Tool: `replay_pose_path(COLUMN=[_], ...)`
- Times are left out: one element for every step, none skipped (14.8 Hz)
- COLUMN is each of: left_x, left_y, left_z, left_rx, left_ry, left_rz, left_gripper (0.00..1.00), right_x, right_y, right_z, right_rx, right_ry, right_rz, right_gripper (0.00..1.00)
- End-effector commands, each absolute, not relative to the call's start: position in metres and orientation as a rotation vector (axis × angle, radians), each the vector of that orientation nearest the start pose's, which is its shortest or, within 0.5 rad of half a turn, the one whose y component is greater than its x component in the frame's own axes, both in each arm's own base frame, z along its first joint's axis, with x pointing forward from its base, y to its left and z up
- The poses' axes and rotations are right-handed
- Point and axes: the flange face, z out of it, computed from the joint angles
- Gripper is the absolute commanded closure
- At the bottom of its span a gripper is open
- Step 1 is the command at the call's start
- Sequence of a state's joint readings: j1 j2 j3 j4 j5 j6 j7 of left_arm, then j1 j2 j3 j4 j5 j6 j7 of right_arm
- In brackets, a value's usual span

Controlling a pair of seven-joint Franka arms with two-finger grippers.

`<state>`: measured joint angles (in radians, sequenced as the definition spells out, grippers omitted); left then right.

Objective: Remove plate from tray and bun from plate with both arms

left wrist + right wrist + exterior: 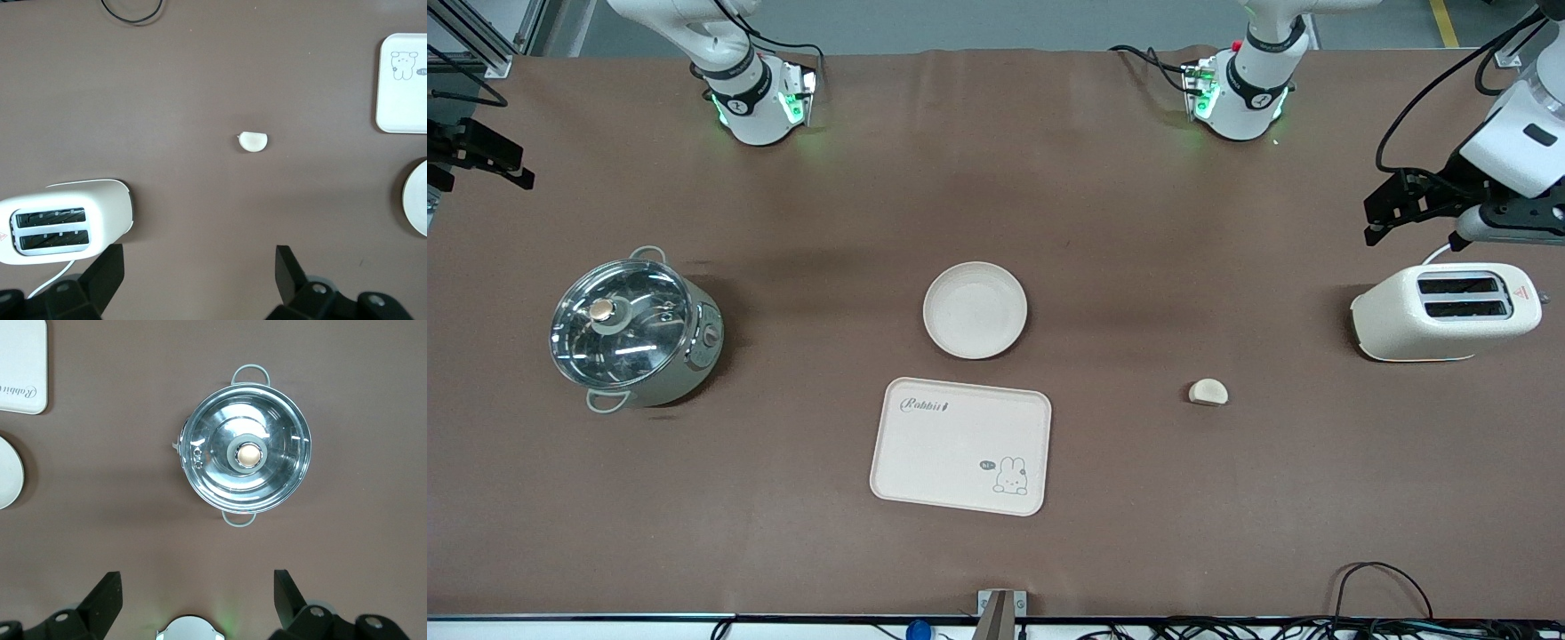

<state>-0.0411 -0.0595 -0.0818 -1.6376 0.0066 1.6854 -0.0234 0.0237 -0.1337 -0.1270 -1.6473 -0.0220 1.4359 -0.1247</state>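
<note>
The round cream plate (975, 310) lies mid-table, just farther from the front camera than the rabbit tray (960, 446). The small pale bun (1208, 391) lies on the cloth between the tray and the toaster, apart from both. My left gripper (1375, 220) hangs open and empty above the table at the left arm's end, beside the toaster. Its wrist view shows its open gripper (200, 267), the bun (253, 141) and the plate's rim (417, 207). My right gripper (503, 164) hangs open and empty at the right arm's end. In its wrist view that gripper (198, 590) is above bare cloth.
A white two-slot toaster (1445, 311) stands at the left arm's end. A steel pot with a glass lid (633, 327) stands at the right arm's end. Cables (1383, 587) trail along the table edge nearest the front camera.
</note>
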Motion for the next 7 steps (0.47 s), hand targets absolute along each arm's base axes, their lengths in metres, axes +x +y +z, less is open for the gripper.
replay_pose_path(left_x=[0.5464,0.5466,0.5457,0.5454,0.5452,0.5452,0.5445], left_y=[-0.0686,-0.0676,-0.0675,-0.0666,-0.0666,-0.0666,-0.0674], left_z=[0.6436,0.6436,0.6439,0.6429,0.6428,0.6428,0.6435], left_rx=[-3.140,-3.138,-3.138,-3.138,-3.138,-3.138,-3.138], left_ry=[0.147,0.147,0.147,0.142,0.145,0.142,0.147], left_rz=[-0.183,-0.183,-0.178,-0.164,-0.161,-0.161,-0.161], left_gripper=[0.00,0.00,0.00,0.00,0.00,0.00,0.00], right_x=[0.4920,0.4926,0.4923,0.4929,0.4930,0.4931,0.4931], right_y=[-0.0587,-0.0595,-0.0595,-0.0595,-0.0588,-0.0580,-0.0580], right_z=[0.6488,0.6482,0.6490,0.6484,0.6484,0.6484,0.6484], right_rx=[-3.134,-3.135,-3.135,-3.135,-3.135,-3.135,-3.135], right_ry=[-0.048,-0.045,-0.045,-0.045,-0.050,-0.052,-0.052], right_rz=[0.122,0.122,0.117,0.117,0.117,0.117,0.117], right_gripper=[0.00,0.00,0.00,0.00,0.00,0.00,0.00])
